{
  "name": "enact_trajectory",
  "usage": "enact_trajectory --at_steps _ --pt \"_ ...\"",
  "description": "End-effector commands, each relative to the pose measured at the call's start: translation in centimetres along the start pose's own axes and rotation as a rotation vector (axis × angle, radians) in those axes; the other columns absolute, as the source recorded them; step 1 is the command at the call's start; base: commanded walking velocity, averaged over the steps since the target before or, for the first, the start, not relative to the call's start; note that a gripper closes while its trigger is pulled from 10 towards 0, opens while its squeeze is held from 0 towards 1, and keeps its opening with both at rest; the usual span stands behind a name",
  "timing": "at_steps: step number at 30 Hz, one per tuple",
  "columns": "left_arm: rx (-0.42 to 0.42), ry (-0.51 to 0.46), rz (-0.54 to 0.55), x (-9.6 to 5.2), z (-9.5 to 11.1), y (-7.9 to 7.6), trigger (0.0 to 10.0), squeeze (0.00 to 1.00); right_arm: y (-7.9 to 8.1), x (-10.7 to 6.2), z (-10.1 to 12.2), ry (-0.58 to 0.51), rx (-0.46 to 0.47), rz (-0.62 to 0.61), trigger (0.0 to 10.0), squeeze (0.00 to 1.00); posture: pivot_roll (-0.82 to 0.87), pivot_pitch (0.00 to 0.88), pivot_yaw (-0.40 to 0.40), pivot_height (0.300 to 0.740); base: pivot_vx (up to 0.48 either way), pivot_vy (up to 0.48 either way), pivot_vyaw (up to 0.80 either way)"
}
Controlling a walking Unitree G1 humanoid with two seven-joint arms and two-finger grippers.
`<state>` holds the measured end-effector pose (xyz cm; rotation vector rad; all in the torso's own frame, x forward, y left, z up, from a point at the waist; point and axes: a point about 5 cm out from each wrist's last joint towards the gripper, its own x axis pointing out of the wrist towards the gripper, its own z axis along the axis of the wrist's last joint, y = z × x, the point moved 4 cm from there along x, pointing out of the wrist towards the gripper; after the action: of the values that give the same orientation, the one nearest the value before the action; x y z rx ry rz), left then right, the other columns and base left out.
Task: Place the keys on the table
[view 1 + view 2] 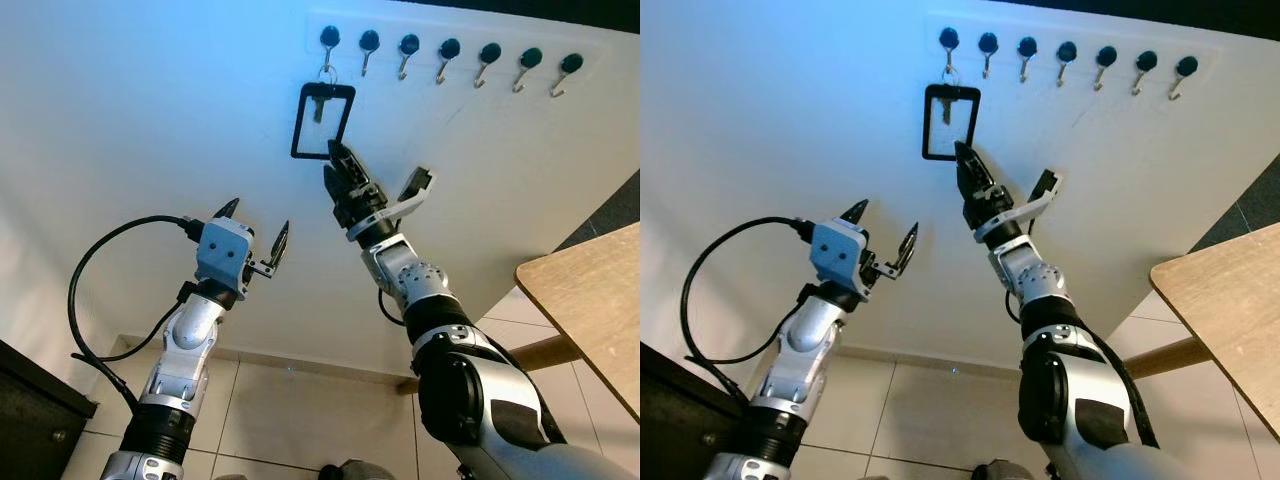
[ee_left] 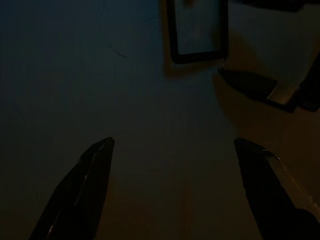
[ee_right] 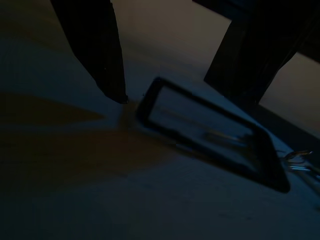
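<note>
The keys [image 1: 318, 106] hang on a ring from the leftmost hook [image 1: 329, 38] of a wall rack, together with a black rectangular tag [image 1: 298, 125]. My right gripper [image 1: 380, 160] is raised to the wall and open. One fingertip [image 1: 334, 150] is at the tag's lower right corner, while the other finger is close beside it, just below. The right wrist view shows the tag [image 3: 220, 162] lying just beyond the two fingers, against the wall. My left gripper [image 1: 258, 215] is open and holds nothing, lower and to the left of the tag [image 2: 197, 56].
A row of several black-knobbed hooks [image 1: 450, 48] runs to the right of the keys on the white wall. A wooden table [image 1: 590, 300] stands at the right edge. A dark cabinet [image 1: 30, 410] sits at the lower left on a tiled floor [image 1: 290, 410].
</note>
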<state>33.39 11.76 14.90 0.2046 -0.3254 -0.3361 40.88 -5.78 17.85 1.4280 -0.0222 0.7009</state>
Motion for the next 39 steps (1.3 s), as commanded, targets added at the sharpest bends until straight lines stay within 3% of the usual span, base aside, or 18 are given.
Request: enact_trajectory --at_steps 1,11,16,29,31,32,34,35,37,39 --pt "0.001 -0.008 -0.02 0.0 0.1 -0.5 10.0 0.0 0.0 0.3 0.1 -0.009 -0.004 -0.01 10.0 0.0 0.09 0.063 -0.064 0.74 0.0 0.0 0.0" --pt "-0.013 -0.016 -0.021 0.1 0.3 -0.6 10.0 0.0 0.2 0.6 0.6 -0.012 -0.022 -0.01 10.0 0.0 0.1 0.064 -0.067 0.74 0.0 0.0 0.0" --pt "-0.011 -0.016 -0.018 0.1 0.3 -0.5 10.0 0.0 1.5 1.3 0.3 0.025 -0.028 0.076 10.0 0.0 0.1 0.065 -0.066 0.74 0.0 0.0 0.0" --pt "-0.061 -0.047 -0.03 0.2 0.8 -0.7 10.0 0.0 2.5 1.1 -0.4 0.065 0.001 0.174 10.0 0.0 0.09 0.067 -0.062 0.74 0.0 0.0 0.0" --pt "-0.061 -0.045 -0.031 0.2 0.8 -0.8 10.0 0.0 2.4 1.1 -0.5 0.064 0.007 0.176 9.5 0.0 0.09 0.067 -0.062 0.74 0.0 0.0 0.0" --pt "-0.061 -0.045 -0.031 0.2 0.8 -0.8 10.0 0.0 2.4 1.0 -0.6 0.061 0.011 0.176 8.3 0.0 0.09 0.068 -0.062 0.74 0.0 0.0 0.0" --pt "-0.061 -0.045 -0.032 0.2 0.8 -0.8 10.0 0.0 2.3 1.0 -0.6 0.06 0.014 0.177 8.3 0.0 0.09 0.068 -0.062 0.74 0.0 0.0 0.0" --pt "-0.06 -0.045 -0.031 0.2 0.8 -0.8 10.0 0.0 2.2 0.9 -0.6 0.055 0.021 0.176 5.0 0.0 0.09 0.068 -0.062 0.74 0.0 0.0 0.0" --pt "-0.058 -0.045 -0.03 0.2 0.8 -0.7 10.0 0.0 1.9 0.6 -0.5 0.04 0.037 0.171 3.6 0.0 0.09 0.069 -0.061 0.74 0.0 0.0 0.0" --pt "-0.058 -0.045 -0.03 0.2 0.8 -0.7 10.0 0.0 1.9 0.5 -0.5 0.038 0.039 0.17 3.6 0.0 0.09 0.069 -0.061 0.74 0.0 0.0 0.0"
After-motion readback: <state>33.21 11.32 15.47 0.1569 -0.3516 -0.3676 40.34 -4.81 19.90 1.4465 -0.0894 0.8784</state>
